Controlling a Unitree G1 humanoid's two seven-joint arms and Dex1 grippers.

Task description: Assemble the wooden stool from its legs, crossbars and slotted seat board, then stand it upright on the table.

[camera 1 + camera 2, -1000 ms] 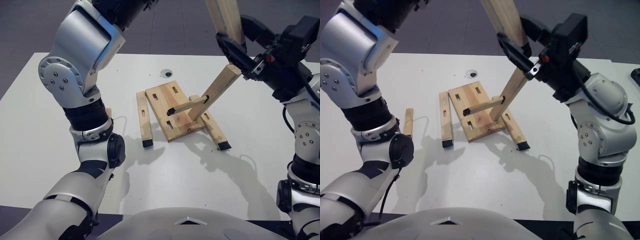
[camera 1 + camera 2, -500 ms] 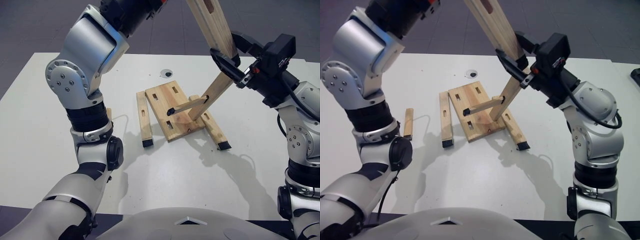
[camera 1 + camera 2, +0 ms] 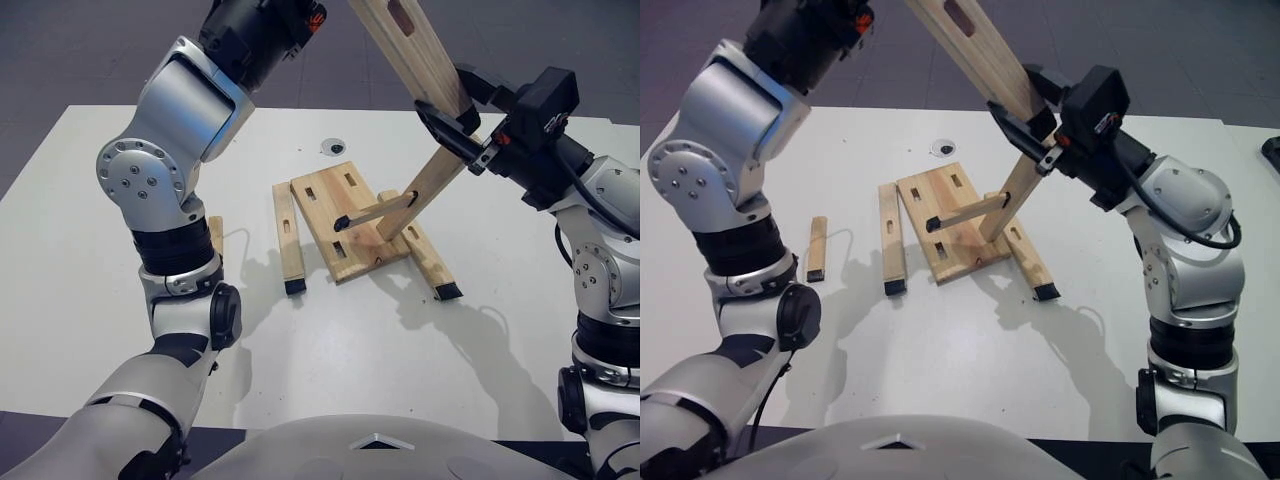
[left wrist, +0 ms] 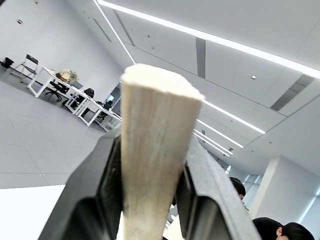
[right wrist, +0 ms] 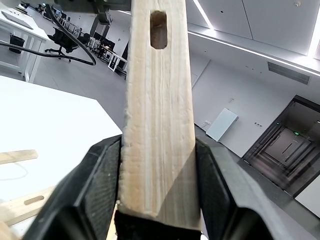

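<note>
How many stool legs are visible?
4: one leg flat left of the seat board, one flat right of it, one tilted up from it, one held by left gripper and right gripper.

Rounded silver-grey arm shells (image 3: 190, 95), black joints, a screw-ringed disc (image 3: 135, 173), red wrist marks (image 3: 316, 18), a black elbow cable (image 3: 1200, 240).

We look over a white surface (image 3: 70, 230) with a round grommet (image 3: 333, 147); dark grey floor (image 3: 70, 50) lies beyond. Elsewhere we see a pale ceiling (image 4: 165, 30) with long light strips (image 4: 210, 38), white desks (image 4: 44, 79), black office chairs (image 5: 62, 37) and a dark doorway (image 5: 284, 150).
</note>
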